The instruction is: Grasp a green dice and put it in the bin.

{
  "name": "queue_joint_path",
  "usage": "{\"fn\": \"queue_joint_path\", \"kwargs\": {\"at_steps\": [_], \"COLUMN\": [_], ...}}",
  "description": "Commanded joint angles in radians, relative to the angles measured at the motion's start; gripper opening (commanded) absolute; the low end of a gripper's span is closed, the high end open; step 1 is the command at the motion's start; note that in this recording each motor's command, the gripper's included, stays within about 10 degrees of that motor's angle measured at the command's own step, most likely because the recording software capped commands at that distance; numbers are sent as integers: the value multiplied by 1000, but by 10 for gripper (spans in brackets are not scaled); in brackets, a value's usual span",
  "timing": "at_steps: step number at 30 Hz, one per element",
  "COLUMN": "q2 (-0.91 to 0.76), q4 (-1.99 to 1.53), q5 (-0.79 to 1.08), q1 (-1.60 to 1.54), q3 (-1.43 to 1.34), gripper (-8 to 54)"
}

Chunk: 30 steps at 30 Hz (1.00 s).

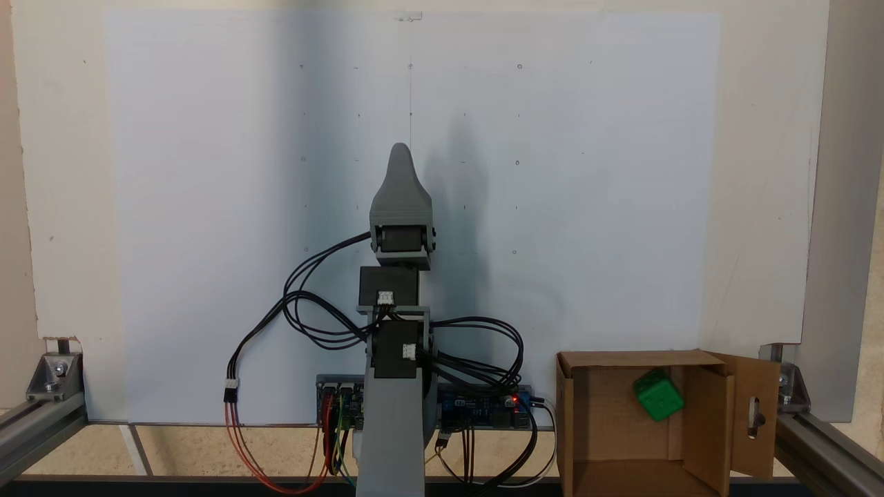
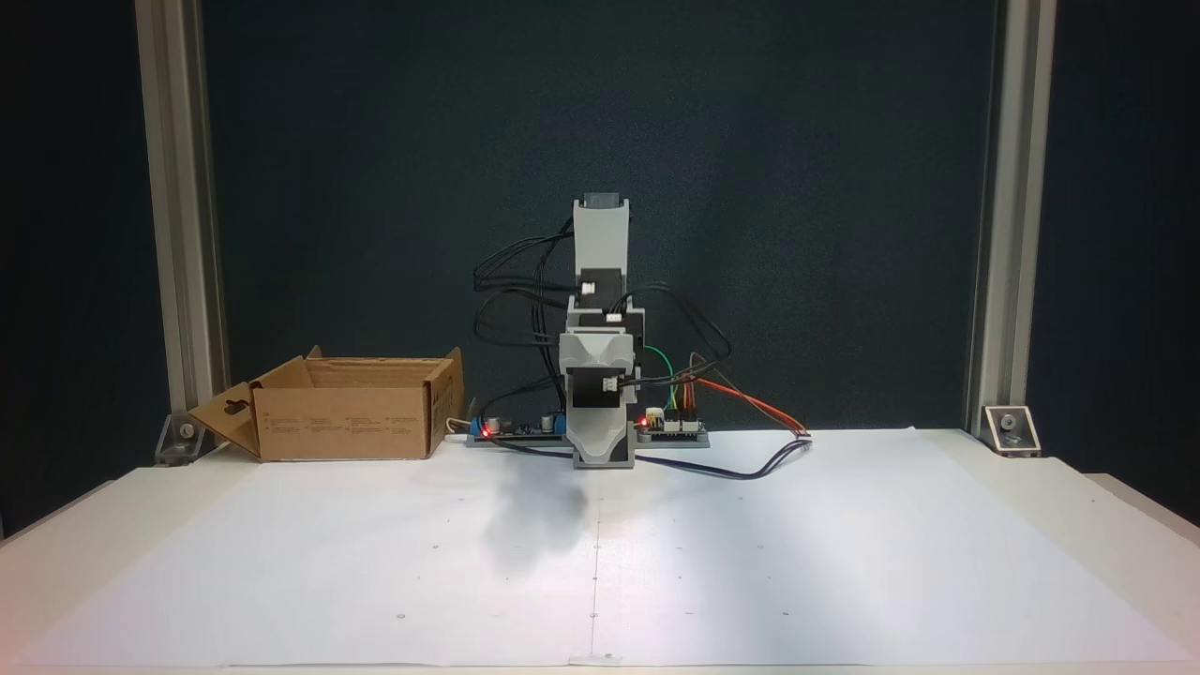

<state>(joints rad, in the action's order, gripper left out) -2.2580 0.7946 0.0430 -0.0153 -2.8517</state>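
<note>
**Dice in the box, arm folded at centre**

Fingers of the gripper (image 1: pixel 400 155) lie one behind the other in both fixed views, forming a single grey point, so whether they are spread or pressed together cannot be told; nothing is seen between them. Well away from that tip, toward the lower right in a fixed view, the green dice (image 1: pixel 659 395) sits tilted inside the bin (image 1: pixel 577 414), near its back wall. Seen from the front, the bin (image 2: pixel 347 422) stands left of the gripper (image 2: pixel 600 445), on the table (image 2: pixel 844 562).
</note>
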Motion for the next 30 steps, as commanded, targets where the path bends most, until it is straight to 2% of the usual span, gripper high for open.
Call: {"fn": "queue_joint_path", "kwargs": {"at_steps": [1, 18, 30], "q2": [-112, -112, -109], "q4": [165, 843, 839], "q5": [-32, -26, -29], "q1": [0, 31, 60], "q3": [2, -279, -279], "gripper": [440, 441, 446]}}
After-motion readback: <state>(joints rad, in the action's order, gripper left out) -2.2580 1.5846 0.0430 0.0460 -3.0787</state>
